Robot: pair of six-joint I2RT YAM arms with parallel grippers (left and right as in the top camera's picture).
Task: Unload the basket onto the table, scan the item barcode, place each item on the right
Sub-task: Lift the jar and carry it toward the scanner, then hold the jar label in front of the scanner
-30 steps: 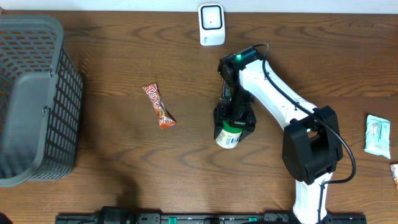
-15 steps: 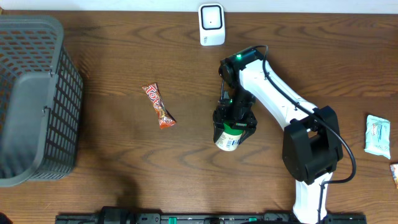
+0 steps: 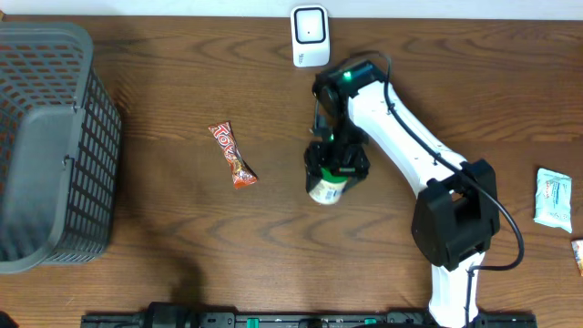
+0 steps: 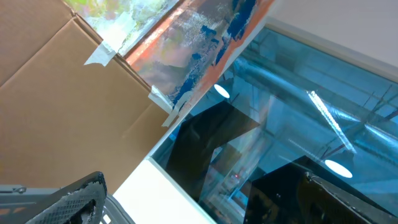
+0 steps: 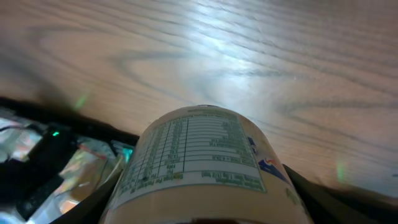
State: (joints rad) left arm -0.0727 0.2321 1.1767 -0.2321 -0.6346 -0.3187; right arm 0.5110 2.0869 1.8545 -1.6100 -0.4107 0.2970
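The container (image 3: 325,190) is a small pale cylinder with a green and white label. It is clamped in the right gripper (image 3: 333,175) near the middle of the table, with its free end pointing away from the scanner (image 3: 310,36). From the right wrist view, the container (image 5: 202,165) shows a printed table of fine green text and a blue and orange mark on its right side. The scanner is a white, rounded box with a dark-rimmed window, standing at the table's far edge, well apart from the container.
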